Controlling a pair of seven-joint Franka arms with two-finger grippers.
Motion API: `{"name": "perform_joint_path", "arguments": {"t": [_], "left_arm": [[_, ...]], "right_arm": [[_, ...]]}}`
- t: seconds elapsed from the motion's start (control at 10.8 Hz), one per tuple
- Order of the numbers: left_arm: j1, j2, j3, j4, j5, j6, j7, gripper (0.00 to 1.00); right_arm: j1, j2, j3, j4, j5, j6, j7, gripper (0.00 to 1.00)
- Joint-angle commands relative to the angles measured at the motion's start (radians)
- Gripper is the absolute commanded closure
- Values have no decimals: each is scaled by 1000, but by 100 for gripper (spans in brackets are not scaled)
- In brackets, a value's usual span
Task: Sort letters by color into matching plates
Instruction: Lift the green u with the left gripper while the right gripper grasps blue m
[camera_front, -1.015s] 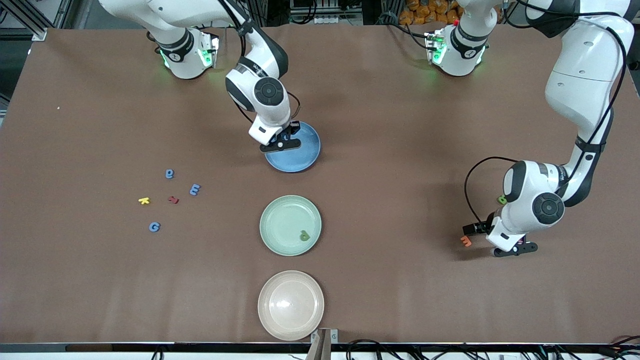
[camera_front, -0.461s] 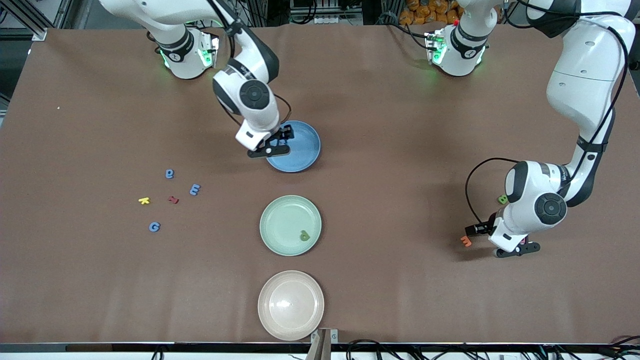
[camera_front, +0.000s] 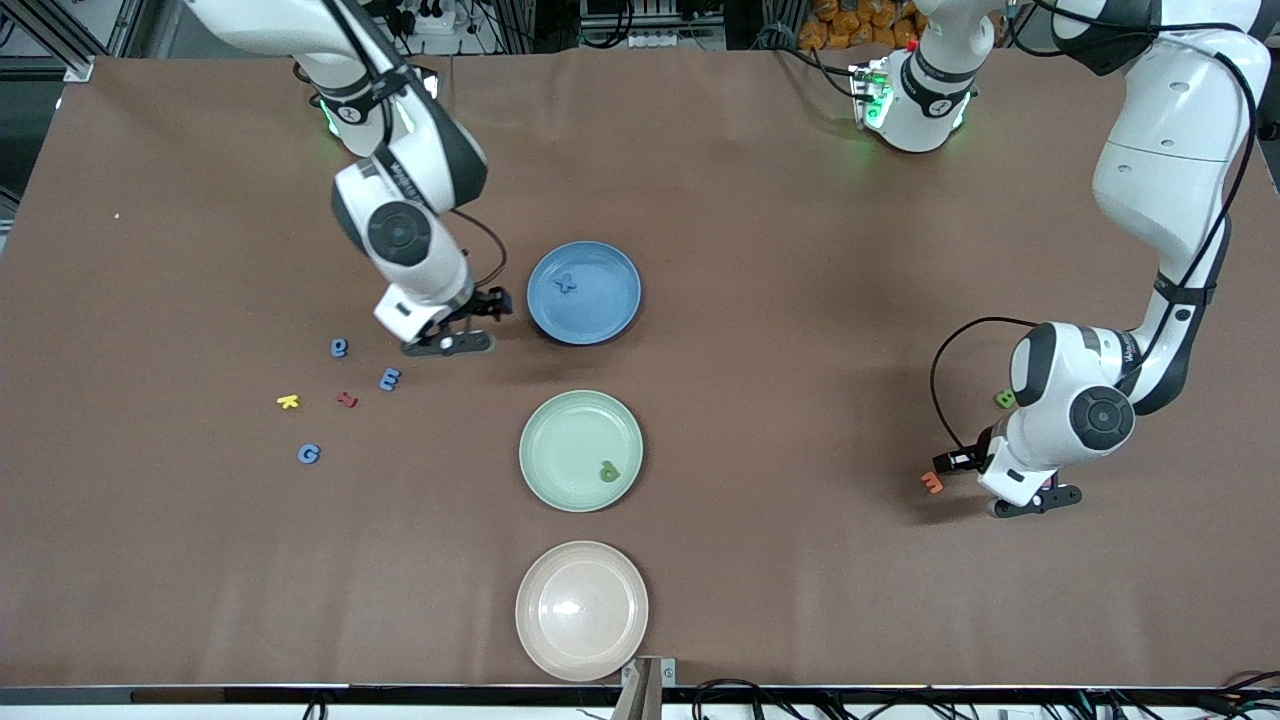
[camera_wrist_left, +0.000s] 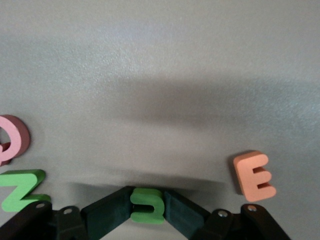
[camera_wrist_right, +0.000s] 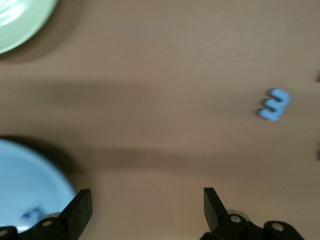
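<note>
My right claw (camera_front: 470, 322) has swung off the blue plate (camera_front: 584, 293), leaving a blue letter (camera_front: 566, 283) there, and hangs open beside it, heading for the blue E (camera_front: 390, 378). My left claw (camera_wrist_left: 147, 212) has pinched shut on a green S (camera_wrist_left: 147, 205), bound for the green plate (camera_front: 581, 451).

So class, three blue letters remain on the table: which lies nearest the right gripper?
The blue E, just below the open right gripper in the front view; the other two blue letters lie farther off.

Right gripper (camera_front: 470, 325) off blue plate (camera_front: 610, 310)
</note>
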Motion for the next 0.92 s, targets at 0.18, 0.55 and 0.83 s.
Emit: {"name": "perform_joint_path", "arguments": {"t": [0.18, 0.55, 0.83], "left_arm": [[-1, -5, -16, 84, -67, -10, -48, 100], [-9, -14, -42, 84, -109, -10, -104, 100], [-88, -14, -42, 84, -107, -10, -228, 100]], "right_arm": [[-172, -2, -47, -25, 9, 45, 9, 0], [-187, 62, -148, -62, 46, 176, 11, 9], [-191, 96, -148, -65, 84, 212, 11, 30]]}}
